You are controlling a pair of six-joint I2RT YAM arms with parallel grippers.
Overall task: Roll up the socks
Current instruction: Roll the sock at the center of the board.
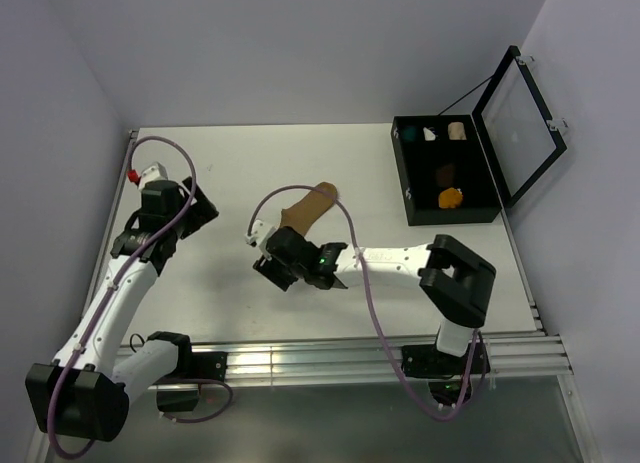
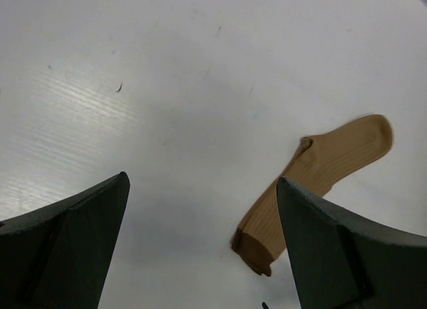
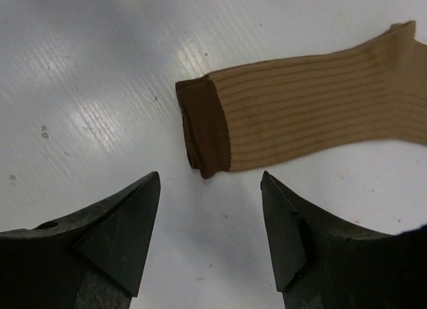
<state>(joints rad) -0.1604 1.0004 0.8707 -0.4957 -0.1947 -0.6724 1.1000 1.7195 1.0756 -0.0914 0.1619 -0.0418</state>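
Dark fingers of the right gripper (image 3: 210, 182) stand spread and empty, just short of the tan sock (image 3: 313, 105).
It lies flat in the middle of the table (image 1: 230, 163), its brown-banded cuff toward those fingers. Off to the left, the left gripper (image 2: 201, 180) hangs with jaws wide apart, holding nothing. The dark brown sock (image 1: 446, 170) and the mustard-orange sock (image 1: 451, 197) sit in separate compartments of the open black case (image 1: 400, 183) at far right.

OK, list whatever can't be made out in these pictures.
- Right wrist view: the sock toe, cut off by the right edge.
- Left wrist view: part of the sock's near end, behind a left gripper finger.
- Top view: items in the case, too small to identify.
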